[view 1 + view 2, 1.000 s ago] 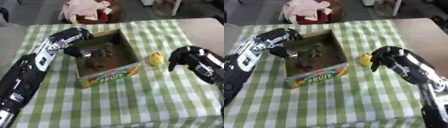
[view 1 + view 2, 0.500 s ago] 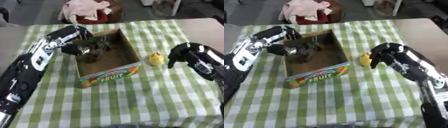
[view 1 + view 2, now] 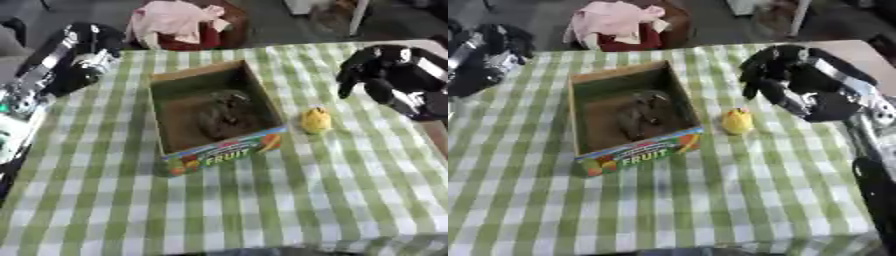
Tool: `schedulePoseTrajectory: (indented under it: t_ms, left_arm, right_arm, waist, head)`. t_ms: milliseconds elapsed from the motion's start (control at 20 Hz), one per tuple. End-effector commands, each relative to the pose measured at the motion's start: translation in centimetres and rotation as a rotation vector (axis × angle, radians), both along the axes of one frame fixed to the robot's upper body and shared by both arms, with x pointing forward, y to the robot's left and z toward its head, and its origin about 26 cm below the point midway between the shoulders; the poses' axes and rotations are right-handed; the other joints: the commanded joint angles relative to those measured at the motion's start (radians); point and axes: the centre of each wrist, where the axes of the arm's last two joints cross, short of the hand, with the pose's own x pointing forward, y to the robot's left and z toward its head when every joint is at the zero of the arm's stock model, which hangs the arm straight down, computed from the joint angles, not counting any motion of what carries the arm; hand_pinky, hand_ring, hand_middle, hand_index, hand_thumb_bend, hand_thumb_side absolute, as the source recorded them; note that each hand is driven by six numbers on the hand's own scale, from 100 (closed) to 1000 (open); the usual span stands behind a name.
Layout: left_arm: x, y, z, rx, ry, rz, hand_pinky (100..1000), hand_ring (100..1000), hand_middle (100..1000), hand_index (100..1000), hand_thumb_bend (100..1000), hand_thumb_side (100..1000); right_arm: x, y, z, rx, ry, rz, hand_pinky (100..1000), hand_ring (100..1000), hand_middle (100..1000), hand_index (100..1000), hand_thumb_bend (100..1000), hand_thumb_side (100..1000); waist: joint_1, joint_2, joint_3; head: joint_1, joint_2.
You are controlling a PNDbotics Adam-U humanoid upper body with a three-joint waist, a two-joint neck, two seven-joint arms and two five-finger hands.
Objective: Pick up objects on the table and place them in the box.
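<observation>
Yellow toy (image 3: 315,120) on bench (image 3: 289,200), just right of box (image 3: 214,112). Dark object (image 3: 223,112) lies inside box. Right hand (image 3: 776,67) above toy, fingers curled, empty; left hand (image 3: 83,60) left of box, state unclear. Next: right hand descends, grasps toy.

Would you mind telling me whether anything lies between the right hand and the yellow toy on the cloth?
Nothing visible does. The right hand hangs above and behind the small yellow toy, with only bare checked tablecloth between them. The fruit box stands on the toy's other side, its near wall facing it.
</observation>
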Motion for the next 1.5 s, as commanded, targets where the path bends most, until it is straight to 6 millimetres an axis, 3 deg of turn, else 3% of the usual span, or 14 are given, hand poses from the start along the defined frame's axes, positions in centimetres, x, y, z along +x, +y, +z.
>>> schedulePoseTrajectory:
  t_ms: [50, 300, 500, 550, 850, 1200, 1500]
  left_arm:
    - [-2.0, 0.9, 2.1, -0.055, -0.051, 0.021, 577, 618, 597, 765, 100, 724]
    - [-4.2, 1.5, 0.6, -0.129, -0.016, 0.067, 569, 610, 590, 761, 100, 756]
    - [-5.2, 1.8, -0.8, -0.193, 0.02, 0.103, 563, 605, 585, 757, 100, 771]
    - [-5.4, 1.9, -1.0, -0.208, 0.024, 0.111, 562, 604, 584, 756, 100, 772]
    - [-6.2, 2.0, -1.9, -0.253, 0.048, 0.141, 561, 604, 583, 754, 100, 790]
    - [-6.3, 2.1, -2.6, -0.262, 0.073, 0.164, 560, 603, 583, 755, 100, 798]
    - [-6.4, 2.0, -3.0, -0.264, 0.086, 0.165, 560, 603, 583, 755, 100, 806]
  right_arm:
    - [1.5, -1.8, 0.3, -0.15, -0.043, -0.023, 579, 615, 666, 806, 377, 432]
    - [4.0, -3.4, -1.5, -0.322, -0.045, -0.059, 602, 648, 690, 824, 460, 325]
    - [5.4, -4.4, -3.5, -0.451, -0.056, -0.111, 650, 714, 734, 840, 442, 297]
    - [5.6, -4.7, -3.9, -0.483, -0.067, -0.131, 660, 726, 740, 842, 457, 342]
    - [6.2, -5.8, -5.8, -0.636, -0.18, -0.253, 752, 810, 793, 852, 453, 376]
    - [6.1, -6.0, -7.2, -0.768, -0.312, -0.308, 756, 801, 783, 846, 449, 374]
    - [6.2, -5.7, -8.5, -0.782, -0.368, -0.358, 686, 677, 680, 769, 435, 269]
  waist:
    - [0.0, -0.01, 0.01]
    - [0.004, -0.009, 0.032]
    - [0.011, -0.01, 0.045]
    - [0.013, -0.01, 0.048]
    - [0.017, -0.01, 0.055]
    - [0.016, -0.01, 0.055]
    - [0.02, -0.012, 0.056]
  head:
    - [-0.015, 0.005]
    - [-0.027, 0.005]
    - [-0.04, 0.005]
    - [-0.042, 0.005]
    - [-0.049, 0.004]
    - [-0.052, 0.004]
    - [-0.055, 0.004]
